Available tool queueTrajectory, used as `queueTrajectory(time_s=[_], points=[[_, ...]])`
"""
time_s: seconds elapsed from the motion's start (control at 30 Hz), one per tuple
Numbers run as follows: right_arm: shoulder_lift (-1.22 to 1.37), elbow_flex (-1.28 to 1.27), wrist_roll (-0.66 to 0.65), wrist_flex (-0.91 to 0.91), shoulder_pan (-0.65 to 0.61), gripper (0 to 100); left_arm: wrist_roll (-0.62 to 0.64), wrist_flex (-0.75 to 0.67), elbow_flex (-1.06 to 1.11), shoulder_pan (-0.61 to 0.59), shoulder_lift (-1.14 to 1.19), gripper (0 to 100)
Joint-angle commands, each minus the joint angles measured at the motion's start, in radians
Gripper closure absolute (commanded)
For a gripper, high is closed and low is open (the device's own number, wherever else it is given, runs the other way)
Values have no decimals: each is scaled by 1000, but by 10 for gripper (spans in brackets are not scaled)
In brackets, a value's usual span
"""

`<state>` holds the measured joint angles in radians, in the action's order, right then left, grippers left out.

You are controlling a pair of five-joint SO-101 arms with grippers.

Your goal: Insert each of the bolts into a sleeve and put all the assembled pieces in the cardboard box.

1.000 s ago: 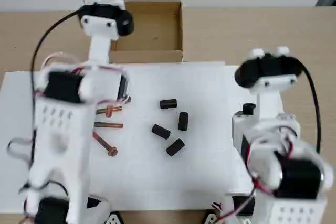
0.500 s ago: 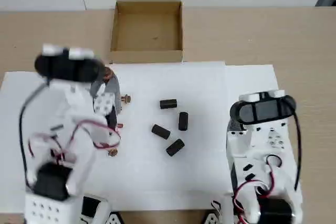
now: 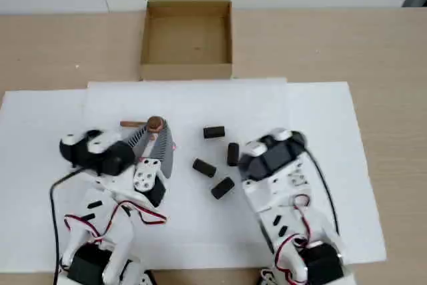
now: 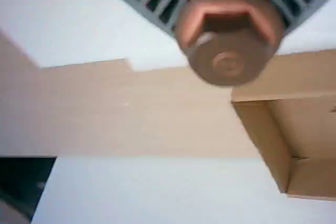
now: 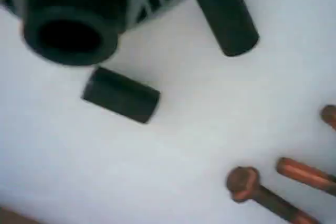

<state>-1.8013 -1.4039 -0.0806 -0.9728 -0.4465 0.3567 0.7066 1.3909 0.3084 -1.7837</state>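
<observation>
The wooden counter (image 3: 387, 51) stretches out in front of me, and a white sheet (image 3: 320, 111) covers it from the centre down to 6 o'clock. Two arms stand on that sheet, both bent in toward the middle: the left arm (image 3: 100, 185) at 7 o'clock and the right arm (image 3: 287, 191) at 5 o'clock. The cardboard box (image 3: 152, 71) sits at 12 o'clock, just past the sheet's far edge, open side up.

The left pincer (image 3: 154, 137) is clenched on a copper bolt (image 3: 155, 124). It holds the bolt off the sheet at 11 o'clock of the sheet's centre, with the flanged hex head facing the wrist camera. The right pincer (image 5: 71, 24) grips a black held sleeve (image 5: 68, 53), whose bore faces that arm's own camera.

Four more sleeves lie on the sheet between the arms, none touching another. In that cluster, the far sleeve (image 3: 213, 131) lies at 12 o'clock. The side sleeve (image 3: 232, 153) lies at 3 o'clock, just beside the right arm. The inner sleeve (image 3: 203, 167) is at 9 o'clock and the near sleeve (image 3: 222, 187) at 6 o'clock.

Loose bolts (image 5: 302, 174) lie flat on the sheet, apart from the sleeves. From above, a bolt shaft (image 3: 133, 123) pokes out at 9 o'clock of the held bolt's head.
</observation>
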Motion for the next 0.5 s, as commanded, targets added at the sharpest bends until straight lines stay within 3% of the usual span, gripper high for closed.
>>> queueTrajectory(time_s=[0.0,0.13,0.47], points=[[-13,-34,-5,113,-85,996,64,-44,-5,6,-11,994],[-13,-98,-5,202,-160,996,127,-44,-5,9,-11,994],[-13,-216,-5,297,-231,996,253,-46,-4,158,-11,994]])
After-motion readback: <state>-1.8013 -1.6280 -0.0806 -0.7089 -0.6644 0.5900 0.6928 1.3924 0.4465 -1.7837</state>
